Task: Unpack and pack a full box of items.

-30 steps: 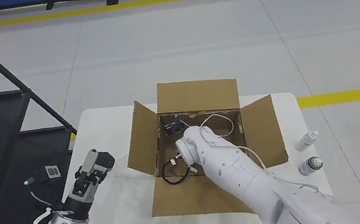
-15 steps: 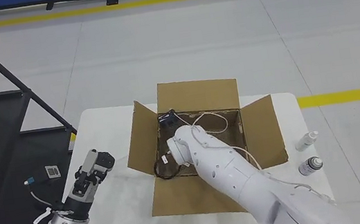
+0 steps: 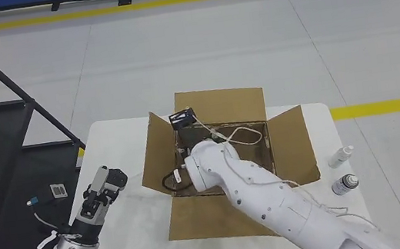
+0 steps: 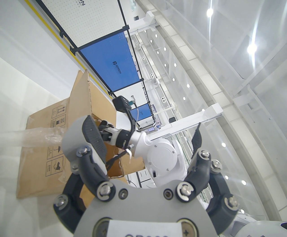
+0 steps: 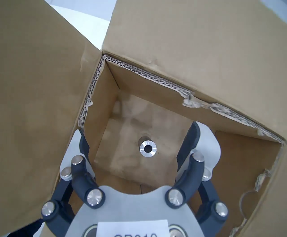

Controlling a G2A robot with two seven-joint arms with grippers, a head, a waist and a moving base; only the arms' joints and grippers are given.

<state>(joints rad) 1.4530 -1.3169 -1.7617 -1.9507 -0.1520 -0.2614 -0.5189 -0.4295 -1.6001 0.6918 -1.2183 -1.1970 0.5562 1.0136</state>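
Right pincer [image 5: 138,132] is above the box's opening, rising out of it, fingers spread wide, nothing between them. From the top view I place it close to the box's left wall, near a corner. All four flaps are folded outward, which I take as the reason the arm has room to go in.

Task's thing here: a small metal cylinder [image 5: 148,149] on the box floor. It sits below the open fingers, roughly centred between them and not touched. It is short and silver, standing on end, with its bright flat face up and a round hole through the middle. I'd say the pincer is held open and tilted because it is moving up and away from the cylinder. The metal looks smooth, so it may slip if the grip lands off-centre.

Left pincer [image 4: 143,128] is also apart and empty. It is over the left side of the tabletop [image 3: 135,235], well away from the box and tilted up toward it. My guess is it's parked there to keep out of the way.

Two bottles, one [image 3: 341,155] and the other [image 3: 346,183], stand on the tabletop right of the box. I judge them still to be packed, with packing not finished.
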